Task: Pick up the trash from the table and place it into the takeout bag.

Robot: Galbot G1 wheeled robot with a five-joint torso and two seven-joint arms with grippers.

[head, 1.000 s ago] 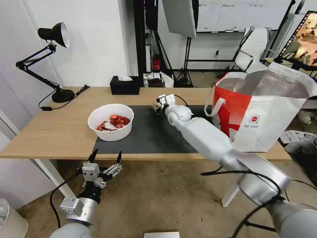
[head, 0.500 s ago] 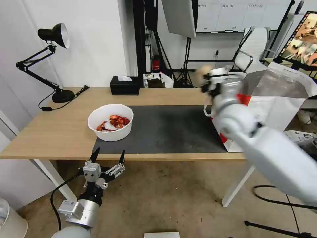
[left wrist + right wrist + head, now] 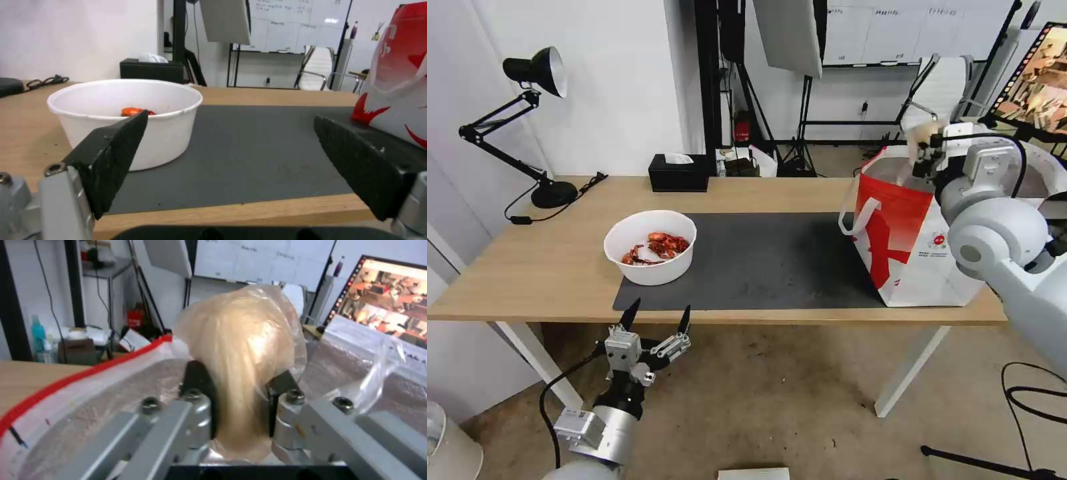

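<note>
My right gripper (image 3: 922, 153) is shut on the beige knotted bag (image 3: 919, 133) and holds it just above the open mouth of the red-and-white takeout bag (image 3: 907, 247), which stands at the right end of the table (image 3: 560, 267). In the right wrist view the beige bag (image 3: 242, 340) is pinched between the fingers (image 3: 195, 380) over the silver foil lining (image 3: 111, 400). A white bowl of red shells (image 3: 650, 257) sits at the left edge of the dark mat (image 3: 767, 260). My left gripper (image 3: 660, 310) hangs open below the table's front edge, facing the bowl (image 3: 133, 133).
A black desk lamp (image 3: 537, 127) stands at the table's far left corner, and a black tissue box (image 3: 679, 172) sits at the back edge. Behind the table are light stands, a white chair and a monitor (image 3: 1037, 73).
My right arm lifted the beige bag off the mat's far side and swung it up and to the right, over the takeout bag. The left gripper crept slightly right.
</note>
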